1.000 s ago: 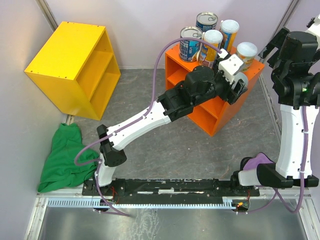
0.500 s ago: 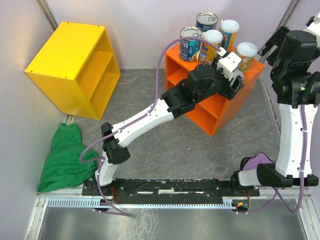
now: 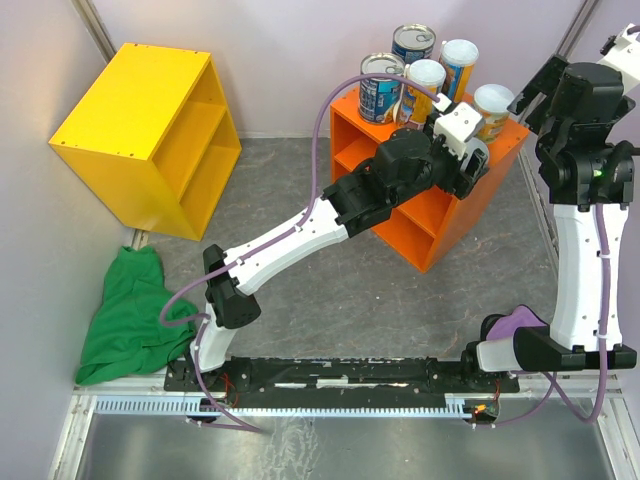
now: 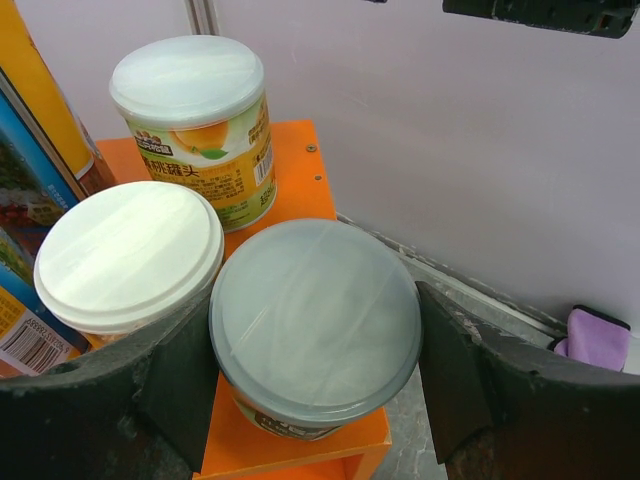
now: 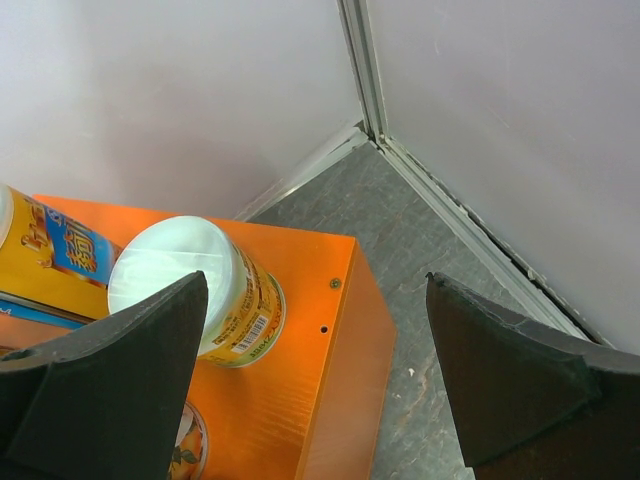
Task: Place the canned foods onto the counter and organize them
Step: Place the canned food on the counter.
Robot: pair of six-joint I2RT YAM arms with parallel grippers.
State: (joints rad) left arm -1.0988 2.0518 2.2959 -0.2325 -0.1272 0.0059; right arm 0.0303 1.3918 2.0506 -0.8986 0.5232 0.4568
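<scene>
Resting at the near corner of the counter [image 4: 297,168] top, a short pale-lidded can [image 4: 315,305] is clamped by the left gripper [image 4: 315,345]; the right gripper [image 5: 312,330] is held agape above its right end.

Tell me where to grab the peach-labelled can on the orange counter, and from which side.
Take the peach-labelled can by its round side wall, just below the pale lid, coming in nearly level from the right with the open right claw. It stands upright, with other cans close on its left.

The counter [image 3: 440,235] is orange, the cabinet [image 3: 130,110] yellow, the cloth [image 3: 130,315] green, one can [image 4: 315,305] grey-lidded.
</scene>
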